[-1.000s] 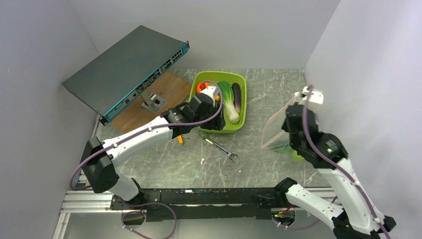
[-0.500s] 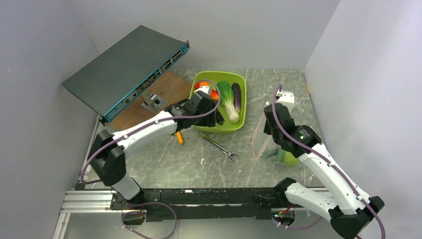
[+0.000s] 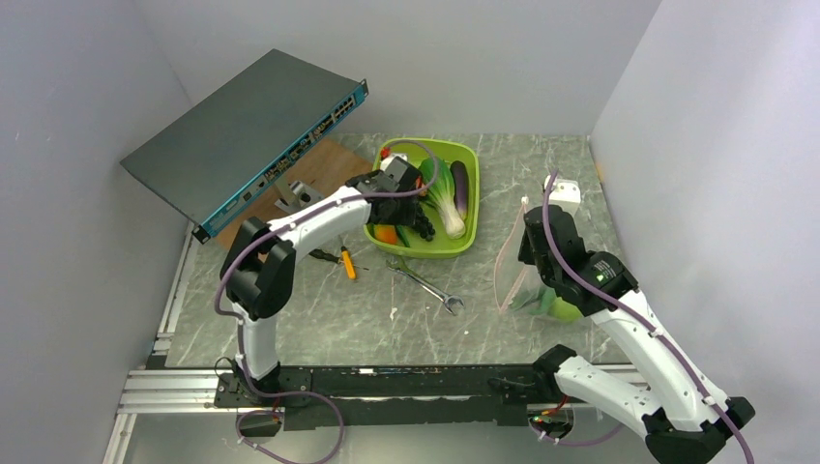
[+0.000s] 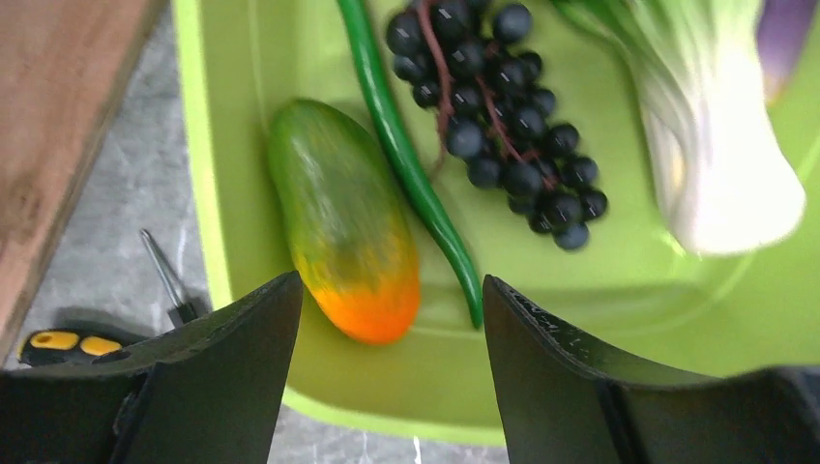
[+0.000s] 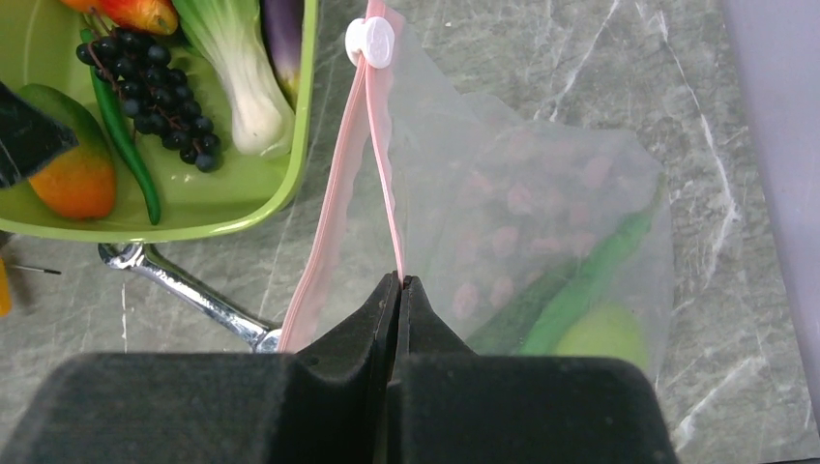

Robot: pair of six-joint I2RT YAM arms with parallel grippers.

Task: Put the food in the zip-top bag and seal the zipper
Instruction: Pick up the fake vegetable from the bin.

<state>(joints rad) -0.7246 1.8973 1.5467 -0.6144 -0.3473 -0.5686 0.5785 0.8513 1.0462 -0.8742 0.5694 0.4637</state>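
Still on the loading step, fetching the next piece of food. Hovers the left gripper (image 4: 387, 290), jaws well apart and empty, low inside the lime-green tub (image 4: 218, 145), straddling the green-and-orange fruit (image 4: 343, 232) beside the grapes (image 4: 503, 126) and bok choy (image 4: 716, 145). Holds the zip-top bag (image 5: 541, 193) up by its mouth, right of the tub, with the right gripper (image 5: 398, 282) pinched tight on the pink zipper (image 5: 382, 164); cucumber (image 5: 580, 285) and round green fruit (image 5: 600, 338) already inside. Next, probably: drop, close on the fruit, lift clear, carry to the gaping mouth. Against a second ago — reaches deeper into the tub on the left; brings the bag lower and nearer the tub on the right.
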